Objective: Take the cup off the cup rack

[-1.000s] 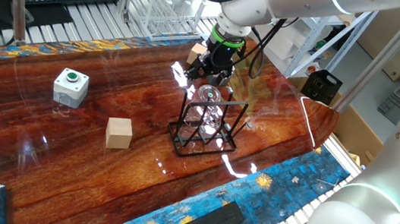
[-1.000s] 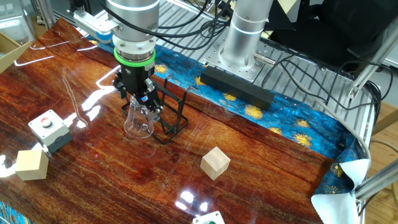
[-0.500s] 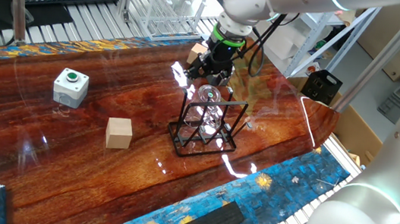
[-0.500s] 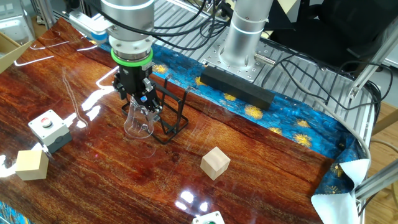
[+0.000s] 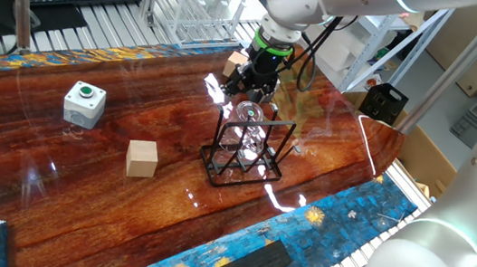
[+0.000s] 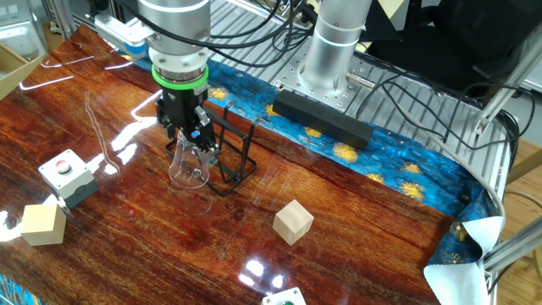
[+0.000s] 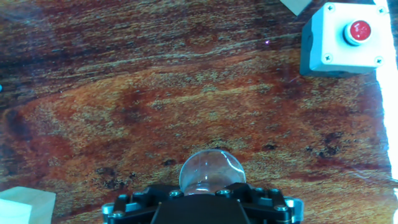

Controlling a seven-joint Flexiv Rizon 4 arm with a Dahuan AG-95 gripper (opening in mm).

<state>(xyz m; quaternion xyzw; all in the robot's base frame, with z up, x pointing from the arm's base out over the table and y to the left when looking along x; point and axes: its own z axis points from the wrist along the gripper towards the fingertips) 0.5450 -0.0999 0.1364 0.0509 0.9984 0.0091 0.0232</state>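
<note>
The clear cup (image 6: 187, 166) stands mouth-down against the near side of the small black wire cup rack (image 6: 240, 156), its wide rim close to the table. My gripper (image 6: 191, 135) comes down from above and is open around the cup's upper end. In the one fixed view the gripper (image 5: 249, 87) sits over the cup (image 5: 246, 133), which is inside the rack frame (image 5: 259, 165). In the hand view the cup's rounded clear end (image 7: 211, 168) sticks out from between the black jaws of the gripper (image 7: 209, 188).
A tan wooden cube (image 6: 294, 222) lies right of the rack and another (image 6: 42, 224) at the left edge. A red-button box (image 6: 63, 174) and a green-button box (image 5: 84, 103) stand on the table. A large white wire rack (image 5: 194, 14) is at the back.
The gripper has stayed almost still at the cup. The cup and rack look almost unchanged.
</note>
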